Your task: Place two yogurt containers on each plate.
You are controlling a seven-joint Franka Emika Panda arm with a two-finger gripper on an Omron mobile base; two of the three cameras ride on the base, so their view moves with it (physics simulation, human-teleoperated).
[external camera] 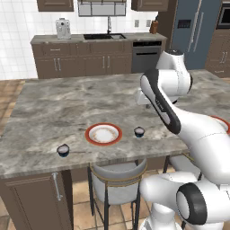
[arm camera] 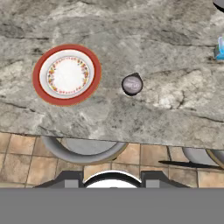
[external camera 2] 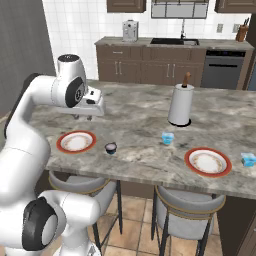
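Observation:
One red-rimmed plate (external camera: 103,134) (external camera 2: 76,141) (arm camera: 66,74) lies near the island's front edge. A dark navy yogurt container (external camera: 139,131) (external camera 2: 110,147) (arm camera: 131,84) stands on the counter just right of it. Another navy one (external camera: 63,150) sits left of that plate, by the edge. A light blue container (external camera 2: 167,138) (arm camera: 221,48) stands mid-counter. The second plate (external camera 2: 208,161) lies further right, with another light blue container (external camera 2: 248,159) beside it. Both plates hold nothing. My gripper (external camera 2: 83,117) hangs high above the left plate and the navy cup, open and holding nothing.
A tall white paper-towel roll (external camera 2: 180,105) stands behind the light blue cup. Grey stools (external camera: 117,177) (external camera 2: 189,210) are tucked under the island's front edge. The back wall carries cabinets, a sink and a dishwasher.

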